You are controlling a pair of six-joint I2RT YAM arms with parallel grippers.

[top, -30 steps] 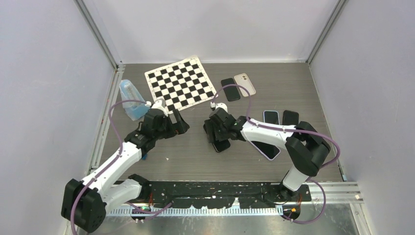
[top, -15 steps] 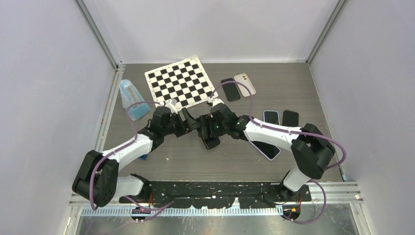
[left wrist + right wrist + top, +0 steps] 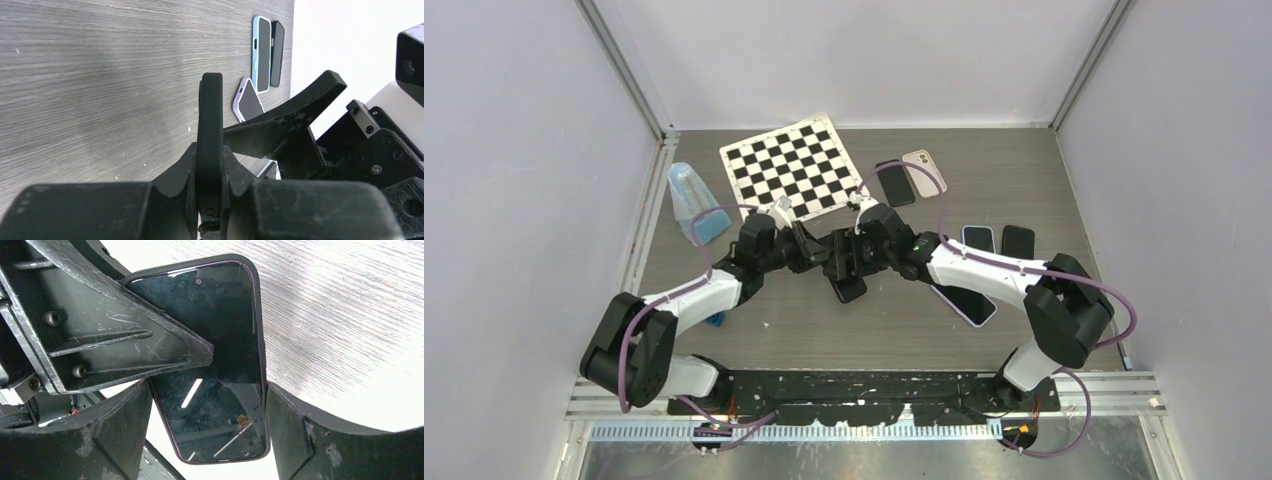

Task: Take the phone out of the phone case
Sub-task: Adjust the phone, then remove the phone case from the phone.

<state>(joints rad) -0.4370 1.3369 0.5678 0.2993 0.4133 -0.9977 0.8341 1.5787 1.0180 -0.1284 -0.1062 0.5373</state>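
Seen from above, two robot arms meet over the middle of a grey wood-grain table (image 3: 844, 335); between them sits a black phone (image 3: 848, 288), inside its black phone case (image 3: 258, 340); the right gripper (image 3: 206, 400) stands wide across the phone's width, one finger pressed to each long edge of the case; the left gripper (image 3: 210, 162) is drawn in narrow and pinches the phone front to back, one finger lying flat across the glass screen and the other behind; in the left wrist view the phone appears edge-on, upright between those fingers. Beyond the arms lies a checkerboard (image 3: 792, 170), with a blue container (image 3: 692, 200) to its left; two phones (image 3: 909, 175) rest side by side near the board, two more (image 3: 997, 240) further right, and a lilac-cased phone (image 3: 972, 308) under the right arm.
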